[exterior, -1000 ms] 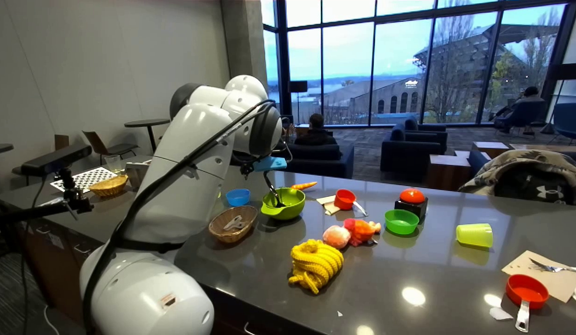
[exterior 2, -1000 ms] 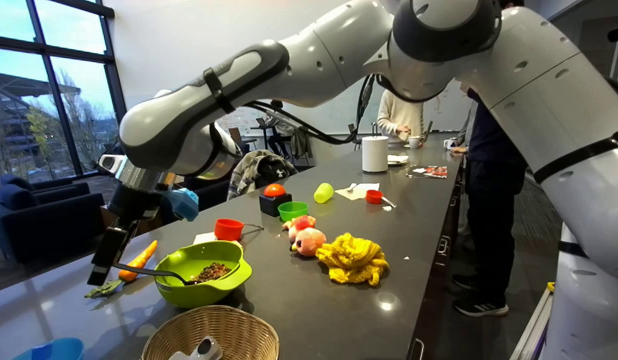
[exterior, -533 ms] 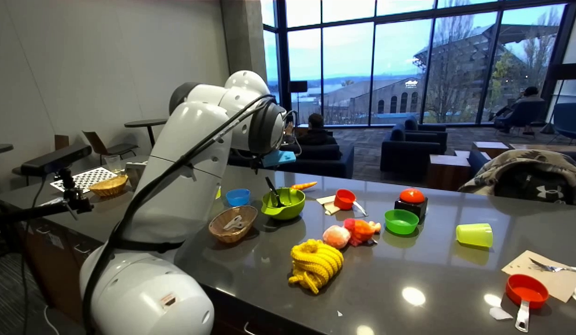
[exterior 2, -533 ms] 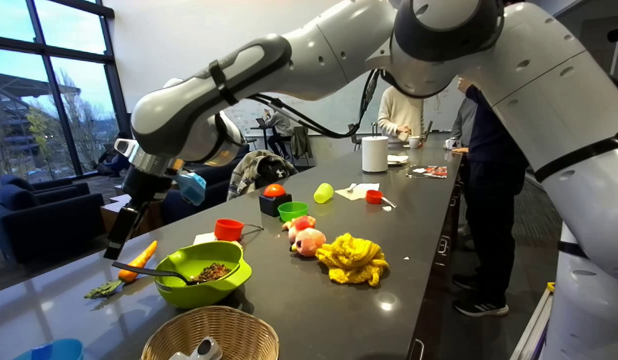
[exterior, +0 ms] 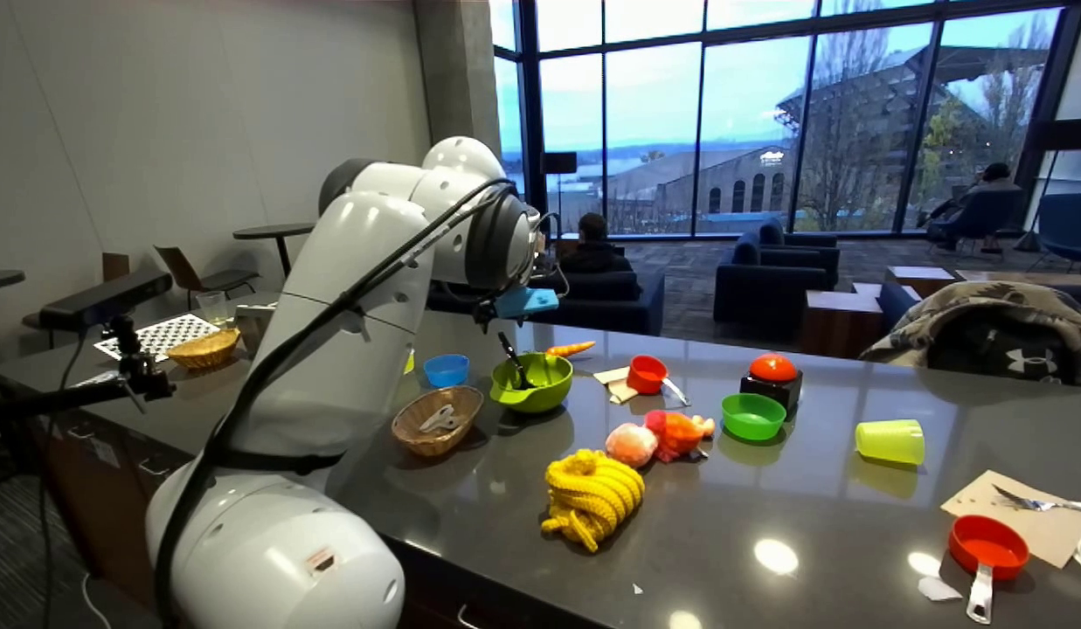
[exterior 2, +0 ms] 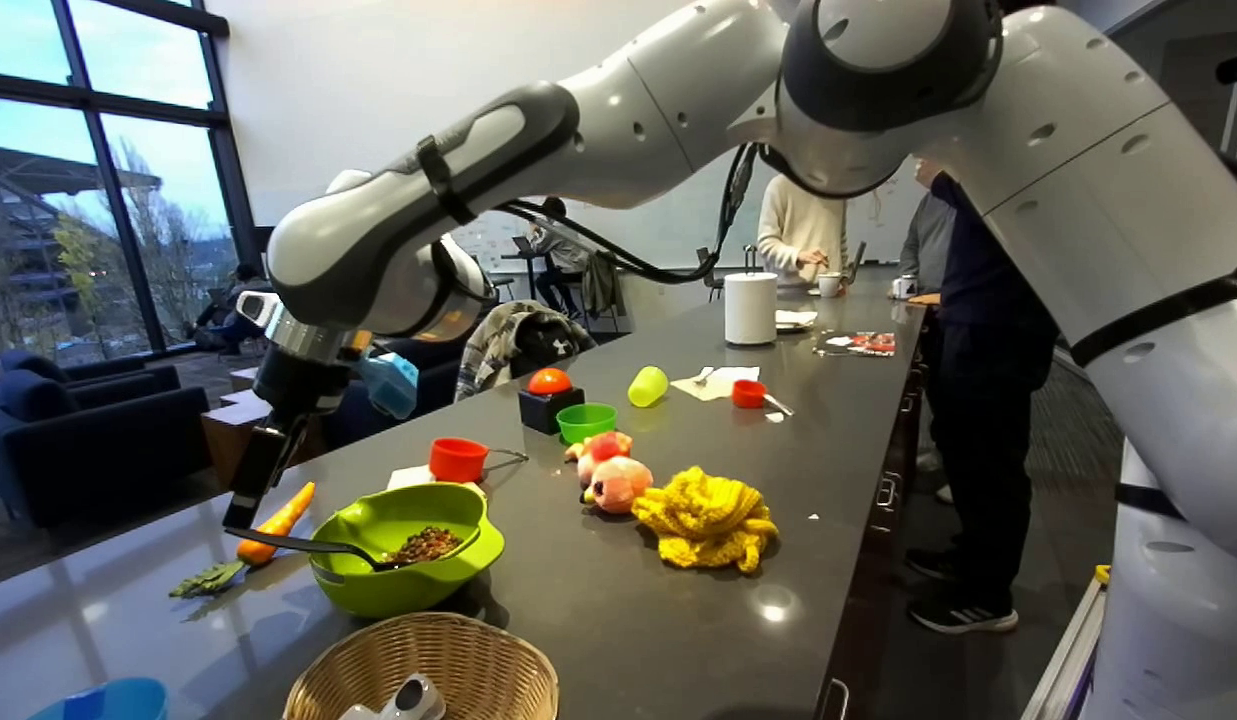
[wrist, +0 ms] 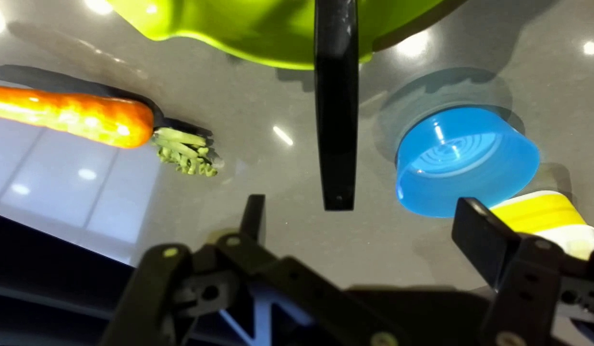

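Two fingers point(wrist: 486, 240) of mine, spread wide. Black utensil point(exterior 2: 308, 545) leans in the green bowl point(exterior 2: 403, 592), head beside the brown bits point(exterior 2: 430, 545), handle sticking out over the rim toward me. Wrist view: handle end shows between my fingers, gap on both sides. Carrot point(wrist: 85, 116) and blue bowl point(wrist: 498, 185) sit on the worktop point(exterior 2: 658, 640), one either side of the handle.

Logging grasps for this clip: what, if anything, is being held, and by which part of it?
Nothing is held: the jaws stand open, with gaps either side of the black utensil's handle.
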Action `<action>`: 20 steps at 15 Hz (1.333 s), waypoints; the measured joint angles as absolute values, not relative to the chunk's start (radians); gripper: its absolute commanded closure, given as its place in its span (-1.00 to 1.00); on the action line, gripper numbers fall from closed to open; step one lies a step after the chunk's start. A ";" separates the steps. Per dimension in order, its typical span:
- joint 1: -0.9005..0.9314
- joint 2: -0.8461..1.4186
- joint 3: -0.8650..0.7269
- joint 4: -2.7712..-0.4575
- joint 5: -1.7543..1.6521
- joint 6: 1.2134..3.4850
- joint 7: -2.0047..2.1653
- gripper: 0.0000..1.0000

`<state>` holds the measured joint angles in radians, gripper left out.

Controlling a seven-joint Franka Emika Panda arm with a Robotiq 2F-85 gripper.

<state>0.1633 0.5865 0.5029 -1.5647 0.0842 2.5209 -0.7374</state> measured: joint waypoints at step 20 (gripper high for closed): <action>0.223 0.638 0.454 -1.546 0.084 2.463 -0.736 -1.00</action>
<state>0.2231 0.6378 0.4539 -1.5459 0.0842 2.4633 -0.7358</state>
